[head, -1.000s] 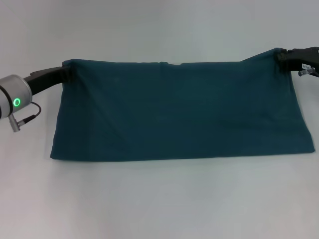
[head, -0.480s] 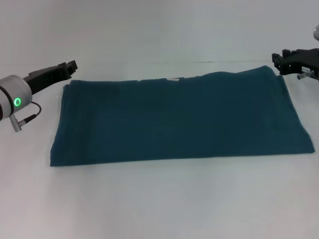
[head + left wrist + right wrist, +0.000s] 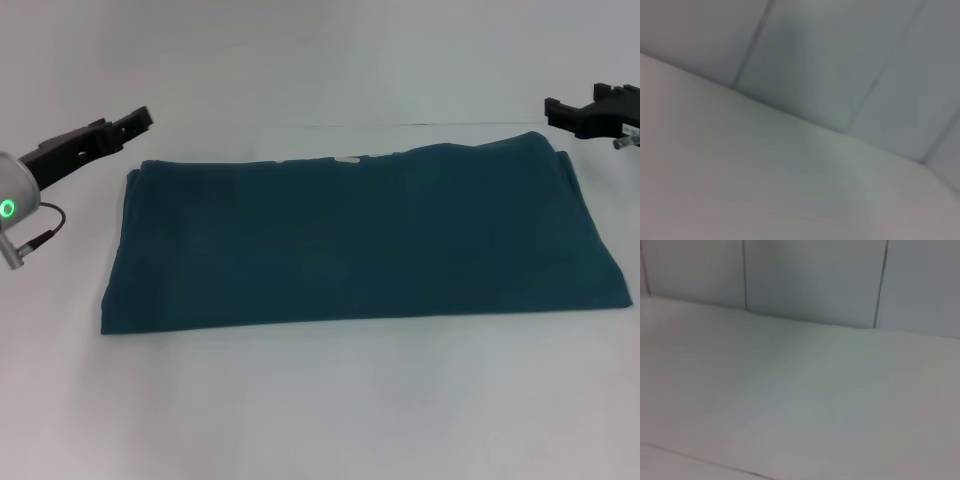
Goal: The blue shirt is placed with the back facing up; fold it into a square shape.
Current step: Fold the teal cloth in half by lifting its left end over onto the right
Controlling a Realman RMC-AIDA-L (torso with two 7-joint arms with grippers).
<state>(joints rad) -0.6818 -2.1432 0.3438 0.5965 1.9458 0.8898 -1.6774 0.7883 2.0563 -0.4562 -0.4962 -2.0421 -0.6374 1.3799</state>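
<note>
The blue shirt (image 3: 360, 240) lies flat on the white table as a wide folded rectangle, its folded edge toward me and its far edge at the back. My left gripper (image 3: 140, 120) hovers just beyond the shirt's far left corner, open and holding nothing. Off the far right corner, my right gripper (image 3: 556, 108) hangs open and clear of the cloth. Both wrist views show only bare table and wall panels, with no shirt or fingers in them.
The white table (image 3: 320, 410) spreads on all sides of the shirt, with a wide strip in front of it. A panelled wall (image 3: 810, 275) rises behind the table's far edge.
Both grippers held the shirt's far corners lifted several seconds ago. They have let go, the far edge has dropped flat, and both grippers have moved a little.
</note>
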